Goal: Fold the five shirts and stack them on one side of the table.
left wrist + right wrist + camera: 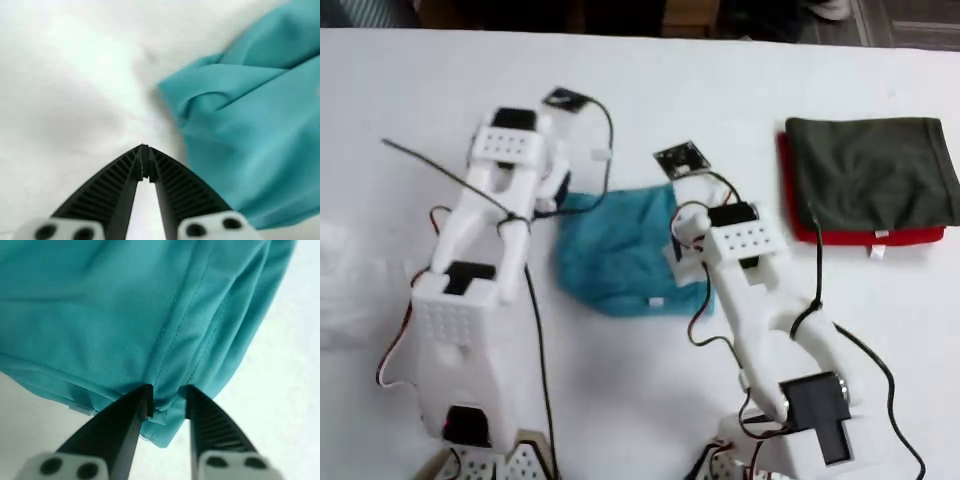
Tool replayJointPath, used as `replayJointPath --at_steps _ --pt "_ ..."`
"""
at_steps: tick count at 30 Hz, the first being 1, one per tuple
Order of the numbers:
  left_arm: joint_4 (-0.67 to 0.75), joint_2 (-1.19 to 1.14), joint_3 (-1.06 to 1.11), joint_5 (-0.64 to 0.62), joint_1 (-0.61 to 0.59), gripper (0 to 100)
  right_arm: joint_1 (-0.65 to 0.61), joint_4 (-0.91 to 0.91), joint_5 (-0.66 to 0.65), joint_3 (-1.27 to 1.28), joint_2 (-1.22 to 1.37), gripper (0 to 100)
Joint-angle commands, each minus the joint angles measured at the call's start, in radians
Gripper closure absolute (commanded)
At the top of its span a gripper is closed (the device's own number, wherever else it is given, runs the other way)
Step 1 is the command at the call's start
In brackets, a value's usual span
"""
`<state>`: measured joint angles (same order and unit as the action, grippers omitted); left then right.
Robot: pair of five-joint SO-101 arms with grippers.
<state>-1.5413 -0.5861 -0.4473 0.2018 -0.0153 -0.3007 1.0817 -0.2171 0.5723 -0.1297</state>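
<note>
Right jaws: the right gripper [167, 397] stands slightly spread, one finger on either side of a hemmed edge of the teal shirt [150, 315]. Cloth lies in the gap but is not pinched.
Left jaws: the left gripper [144, 152] is pressed together and holds nothing. It sits low over bare table, just beside a rumpled corner of the teal shirt [250, 125].
Teal shirt: it lies folded into a compact packet at the middle of the table [650, 80], between the two arms. It is slightly rumpled, not a neat rectangle, with a small tag showing at its near edge.
Stack: a folded green shirt [870, 170] lies on a folded red shirt [860, 237] near the table's right edge, well apart from the teal one.
Step in hand: by my reading this is the third shirt's fold. Two shirts are done and stacked, and the right arm is letting go of the hem.
Next move: the right fingers probably need to come away from the hem without also dragging the layers beneath. The left gripper would have to move clear of the near corner, so the folded cloth stays as it lies.
Risk: a one-sided pull would likely drag the packet out of shape.
</note>
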Motion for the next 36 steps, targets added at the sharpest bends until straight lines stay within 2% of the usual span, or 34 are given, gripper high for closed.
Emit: replayJointPath --at_steps 1,12,16,22,29,34,36 --pt "-0.061 0.011 -0.104 -0.002 -0.048 97 -0.007 0.012 0.008 -0.005 -0.061 98.3" --pt "-0.075 0.006 -0.116 0.04 -0.19 97 0.022 0.045 -0.003 -0.017 -0.064 97.8" --pt "-0.075 0.003 -0.116 0.063 -0.239 97 0.056 0.105 -0.066 -0.028 -0.065 97.8" --pt "-0.075 0.002 -0.114 0.095 -0.275 97 0.148 0.139 -0.127 -0.028 -0.18 97.8" --pt "-0.075 0.0 -0.114 0.095 -0.272 97 0.154 0.295 -0.17 -0.009 -0.323 97.8" --pt "-0.075 0.0 -0.116 0.092 -0.276 97 0.111 0.163 -0.161 0.095 -0.325 96.9" --pt "-0.08 0.002 -0.116 0.094 -0.279 97 0.081 0.117 -0.11 0.138 -0.323 92.0"
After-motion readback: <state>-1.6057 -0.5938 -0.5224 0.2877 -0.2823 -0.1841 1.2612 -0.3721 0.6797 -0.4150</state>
